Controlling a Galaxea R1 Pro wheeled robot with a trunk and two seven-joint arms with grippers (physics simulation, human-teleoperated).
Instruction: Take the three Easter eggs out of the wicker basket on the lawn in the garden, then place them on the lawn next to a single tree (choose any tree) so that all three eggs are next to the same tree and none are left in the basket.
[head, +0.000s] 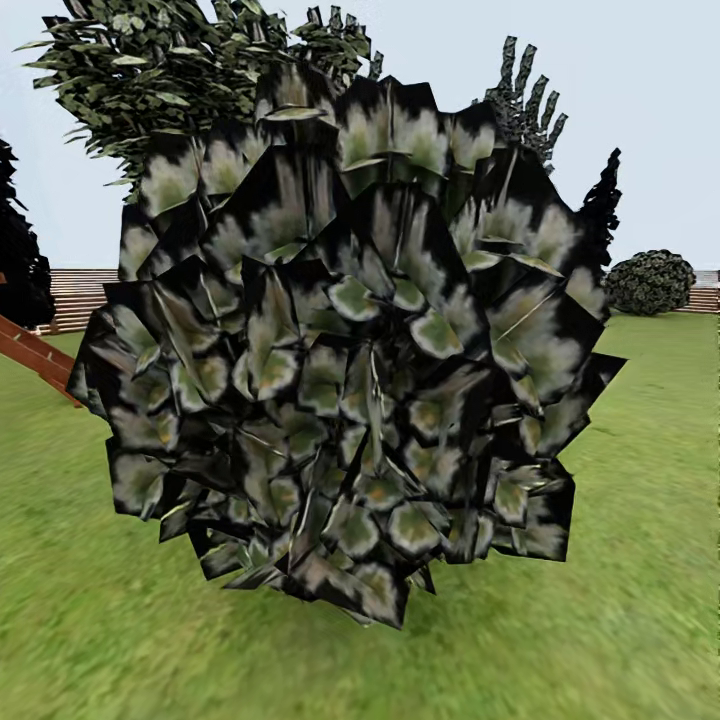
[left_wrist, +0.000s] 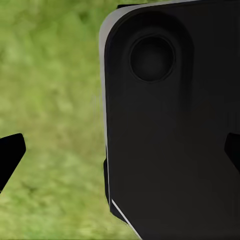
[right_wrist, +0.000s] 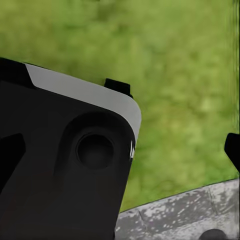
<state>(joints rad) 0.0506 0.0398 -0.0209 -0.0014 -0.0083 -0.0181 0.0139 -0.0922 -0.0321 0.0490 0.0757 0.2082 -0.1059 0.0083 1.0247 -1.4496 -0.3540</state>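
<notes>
Nearest, both wrist views are half blocked by a black rounded robot housing (left_wrist: 170, 125), with mottled green lawn (head: 120, 640) behind. Of each pincer only dark fingertip edges (left_wrist: 11, 150) (right_wrist: 232, 147) are seen — wide apart, nothing held. A grey stone paving slab (right_wrist: 180, 215) is glimpsed. Ahead, a dark leafy shrub (head: 340, 350) blocks the way; a slatted wooden fence (head: 80, 290) is seen beyond. Basket and eggs remain unlocated — the shrub should be rounded slowly, arms kept tucked.

No readable text, label, brand, number or sign appears anywhere, neither on the leafy plant (head: 350, 350), lawn (head: 650, 600), nor fence (head: 80, 295).
</notes>
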